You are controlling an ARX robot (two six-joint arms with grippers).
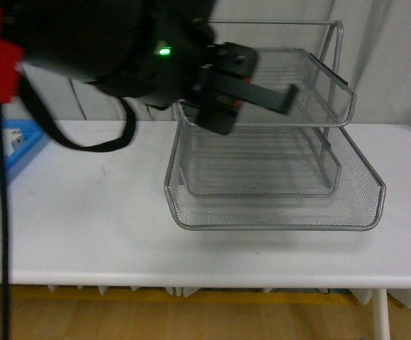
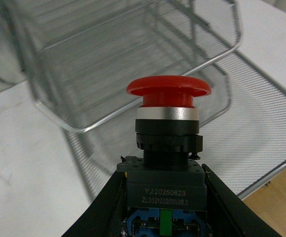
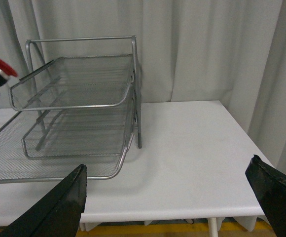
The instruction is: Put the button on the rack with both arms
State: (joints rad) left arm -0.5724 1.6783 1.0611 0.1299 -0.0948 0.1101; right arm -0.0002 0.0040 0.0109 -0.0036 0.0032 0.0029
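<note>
The button [image 2: 168, 88] has a red mushroom cap, a silver ring and a black body. My left gripper [image 2: 165, 197] is shut on that body and holds it cap-forward, in the air just off the rack's [image 2: 133, 64] upper tiers. In the front view the left gripper [image 1: 251, 99] is at the left end of the rack's [image 1: 276, 227] top tier, and the button is mostly hidden there. The right wrist view shows the rack [image 3: 79, 106] from its front, with the red cap [image 3: 2, 66] at its left end. My right gripper [image 3: 167, 197] is open and empty above the table's edge, beside the rack.
The white table [image 1: 85, 212] carries the rack. A flat blue tray [image 1: 14, 159] with small white blocks [image 1: 10, 138] lies at the far left. A thick black cable [image 1: 3, 234] hangs down at the left. Grey curtains [image 3: 207, 49] close the back.
</note>
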